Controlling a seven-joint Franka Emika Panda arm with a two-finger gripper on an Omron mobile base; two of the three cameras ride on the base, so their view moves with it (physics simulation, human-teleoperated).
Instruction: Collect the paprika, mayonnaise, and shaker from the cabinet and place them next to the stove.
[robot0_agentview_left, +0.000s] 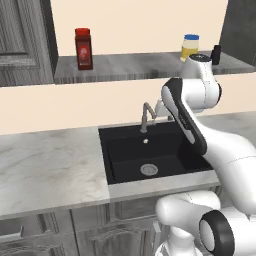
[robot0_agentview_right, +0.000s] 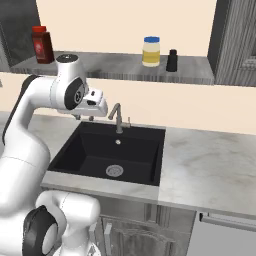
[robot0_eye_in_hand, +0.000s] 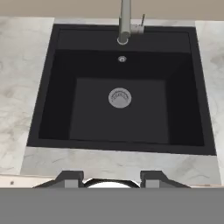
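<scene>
The gripper (robot0_eye_in_hand: 111, 178) hangs over the black sink (robot0_eye_in_hand: 120, 131), its fingers spread wide around nothing, with the drain (robot0_eye_in_hand: 120, 97) and faucet (robot0_eye_in_hand: 125, 22) below it. All 3 items look uncollected: the paprika (robot0_agentview_left: 83, 48) stands at the left of the cabinet (robot0_agentview_left: 150, 67) shelf, the mayonnaise (robot0_agentview_right: 151, 51) and shaker (robot0_agentview_right: 172, 60) just beside each other well to its right. Pale marbled counter (robot0_agentview_left: 45, 167) flanks the sink under a cream wall.
</scene>
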